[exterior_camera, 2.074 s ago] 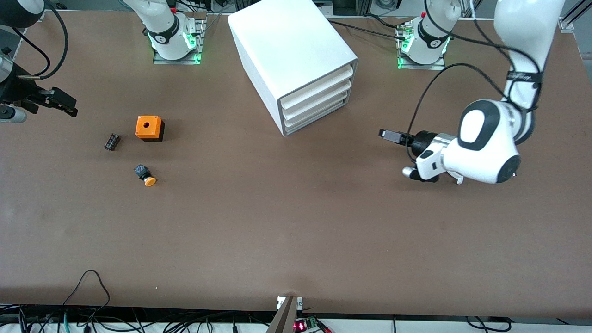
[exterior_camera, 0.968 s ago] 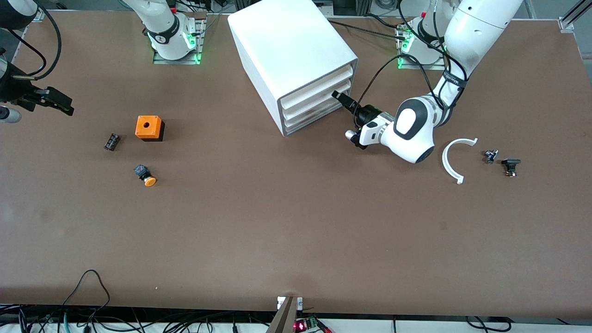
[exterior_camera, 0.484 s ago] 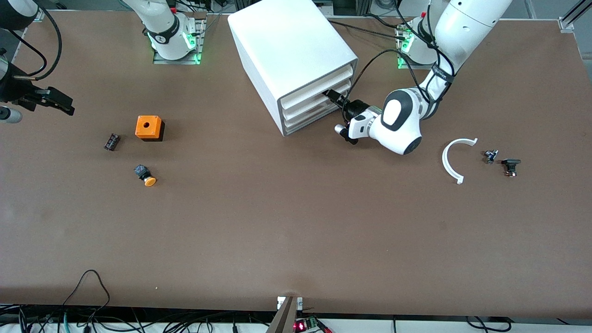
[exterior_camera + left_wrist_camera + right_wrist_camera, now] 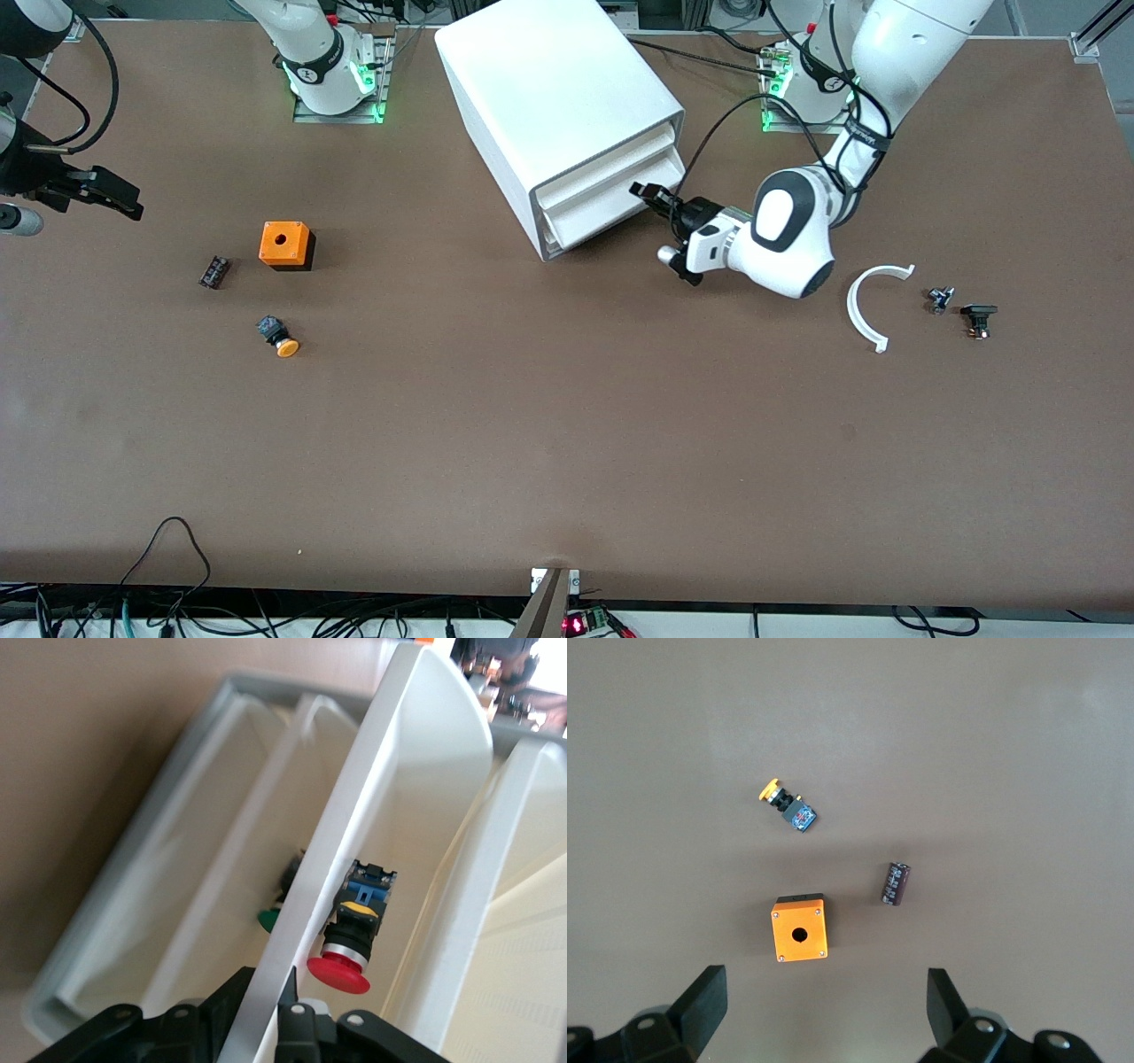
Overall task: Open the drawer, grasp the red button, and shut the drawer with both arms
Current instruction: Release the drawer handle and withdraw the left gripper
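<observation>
Two end effectors: left [image 4: 641, 192] clamped on drawer [image 4: 354, 859] front, right [image 4: 120, 200] waiting, fingers apart

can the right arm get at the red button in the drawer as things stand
Probably not yet. The red button lies in a drawer pulled out only partway, with the left gripper shut on its front edge. The right gripper hangs open at the right arm's end of the table, well away from the cabinet.

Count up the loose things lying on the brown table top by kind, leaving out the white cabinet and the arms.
Orange plastic box with a round hole: 1
Orange-capped black push button: 1
Small dark cylinder: 1
White curved plastic strip: 1
Small black parts: 2
Total: 6
</observation>
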You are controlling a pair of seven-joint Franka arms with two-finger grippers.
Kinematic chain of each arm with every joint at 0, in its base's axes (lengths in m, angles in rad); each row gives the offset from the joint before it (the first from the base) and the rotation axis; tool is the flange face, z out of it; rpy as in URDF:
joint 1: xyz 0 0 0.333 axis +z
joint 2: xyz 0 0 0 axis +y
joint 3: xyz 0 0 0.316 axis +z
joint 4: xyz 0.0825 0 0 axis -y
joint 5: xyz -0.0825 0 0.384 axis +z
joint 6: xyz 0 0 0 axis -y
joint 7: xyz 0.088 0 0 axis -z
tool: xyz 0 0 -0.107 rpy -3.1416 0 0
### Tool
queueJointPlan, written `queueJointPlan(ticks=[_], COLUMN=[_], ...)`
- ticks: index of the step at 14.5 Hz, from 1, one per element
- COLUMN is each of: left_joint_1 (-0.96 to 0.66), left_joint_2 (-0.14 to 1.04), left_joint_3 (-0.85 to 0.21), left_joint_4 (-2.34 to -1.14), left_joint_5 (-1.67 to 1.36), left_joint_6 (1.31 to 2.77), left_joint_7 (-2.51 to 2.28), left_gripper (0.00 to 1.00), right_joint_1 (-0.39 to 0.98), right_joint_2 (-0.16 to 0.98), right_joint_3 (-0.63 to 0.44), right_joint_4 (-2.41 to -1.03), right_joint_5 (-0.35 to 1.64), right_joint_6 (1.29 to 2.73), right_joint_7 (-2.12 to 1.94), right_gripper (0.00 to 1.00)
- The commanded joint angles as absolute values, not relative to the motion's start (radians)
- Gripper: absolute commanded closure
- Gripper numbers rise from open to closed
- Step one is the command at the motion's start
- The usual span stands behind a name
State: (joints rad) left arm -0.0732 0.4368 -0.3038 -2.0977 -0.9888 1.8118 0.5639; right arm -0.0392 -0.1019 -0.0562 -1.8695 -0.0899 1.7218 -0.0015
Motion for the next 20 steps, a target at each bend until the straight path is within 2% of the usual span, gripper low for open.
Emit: queueJointPlan(ticks=[1,3,4,5,9,12,15,18,20], left_joint_1=[-0.052,-0.051,-0.049,-0.04,-0.012,0.032,0.035,0.074,0.075], left_joint_2=[0.399,0.399,0.4,0.397,0.344,0.237,0.161,0.031,-0.024], left_joint_3=[-0.221,-0.184,-0.181,-0.173,-0.166,-0.166,-0.166,-0.157,-0.123], left_joint_4=[-2.066,-2.045,-2.036,-2.036,-2.034,-2.005,-1.983,-1.98,-1.916], left_joint_5=[-0.957,-0.948,-0.948,-0.946,-0.922,-0.775,-0.671,-0.518,-0.386], left_joint_6=[1.827,1.827,1.827,1.827,1.919,2.086,2.15,2.111,1.987], left_joint_7=[0.568,0.571,0.571,0.574,0.572,0.566,0.561,0.566,0.548], left_gripper=[1.0,1.0,0.76,0.02,0.0,0.0,0.0,0.0,0.0], right_joint_1=[-0.041,-0.041,-0.041,-0.041,-0.041,-0.031,0.04,0.135,0.227], right_joint_2=[-0.114,-0.114,-0.114,-0.114,-0.112,-0.104,-0.068,-0.008,0.055], right_joint_3=[-0.06,-0.06,-0.06,-0.06,-0.06,-0.048,-0.029,-0.026,-0.026], right_joint_4=[-1.876,-1.876,-1.876,-1.876,-1.875,-1.878,-1.875,-1.844,-1.794], right_joint_5=[-0.072,-0.072,-0.072,-0.072,-0.071,-0.071,-0.003,0.023,0.011], right_joint_6=[1.713,1.713,1.713,1.713,1.715,1.713,1.717,1.741,1.781], right_joint_7=[-0.017,-0.017,-0.017,-0.017,-0.017,-0.006,-0.017,-0.017,0.003], right_gripper=[0.0,0.0,0.0,0.0,0.0,0.0,0.0,0.0,0.0])
